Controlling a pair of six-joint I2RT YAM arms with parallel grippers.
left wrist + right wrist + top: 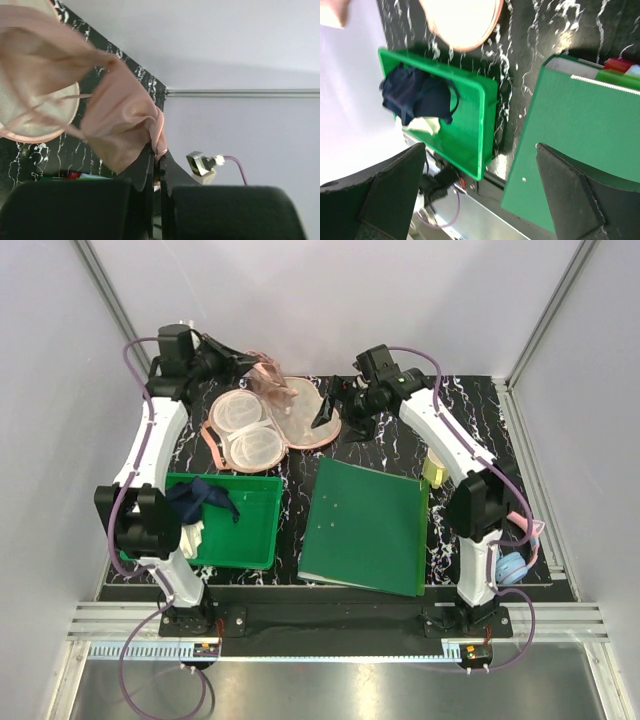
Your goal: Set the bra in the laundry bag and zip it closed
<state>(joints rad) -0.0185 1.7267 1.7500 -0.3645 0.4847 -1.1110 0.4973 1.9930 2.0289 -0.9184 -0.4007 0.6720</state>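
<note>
The laundry bag (300, 420) lies open at the back of the table, its round pale insides facing up; it also shows in the left wrist view (30, 117) and the right wrist view (462, 20). My left gripper (238, 365) is shut on the salmon-pink bra (268, 375) and holds it in the air over the bag's far edge. In the left wrist view the bra (120, 115) hangs from the left gripper (159, 157). My right gripper (330, 412) hovers open and empty at the bag's right edge; its wide-apart jaws show in the right wrist view (480, 195).
A green bin (245, 530) at front left holds a dark blue cloth (205, 498) and a white cloth (192, 538). A green folder (365, 525) lies at front centre. A yellow object (435, 468) and a blue-pink object (515, 565) sit by the right arm.
</note>
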